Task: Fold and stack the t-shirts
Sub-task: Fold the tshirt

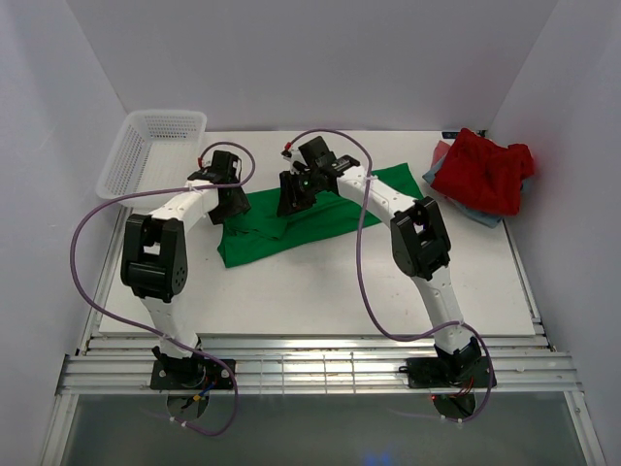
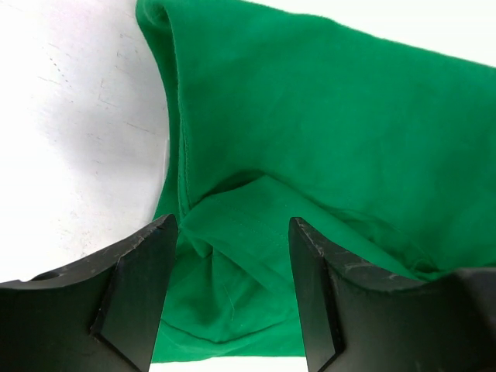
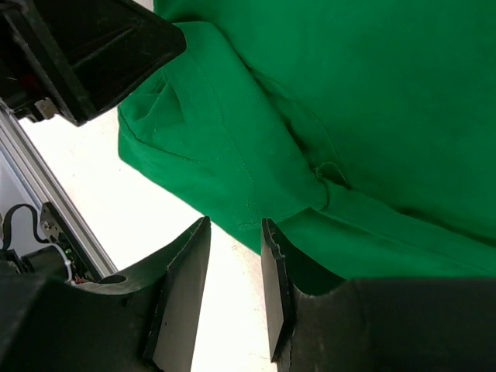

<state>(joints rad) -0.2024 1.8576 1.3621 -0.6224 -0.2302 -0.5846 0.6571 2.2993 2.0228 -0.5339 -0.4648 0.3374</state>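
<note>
A bright green t-shirt (image 1: pixel 291 225) lies partly folded on the white table (image 1: pixel 320 291) in the middle. My left gripper (image 1: pixel 231 206) is open over its left end; the wrist view shows green cloth (image 2: pixel 310 132) between and beyond the spread fingers (image 2: pixel 147 287). My right gripper (image 1: pixel 291 199) hovers over the shirt's upper middle, jaws open with a narrow gap, empty, at the cloth's edge (image 3: pixel 256 217). A red t-shirt (image 1: pixel 490 170) lies crumpled at the back right on a blue-grey one (image 1: pixel 466 209).
A white mesh basket (image 1: pixel 150 150) stands at the back left corner. White walls close in the table on three sides. The left arm's gripper body (image 3: pixel 85 54) shows at the top left of the right wrist view. A metal rail (image 1: pixel 320 374) runs along the near edge.
</note>
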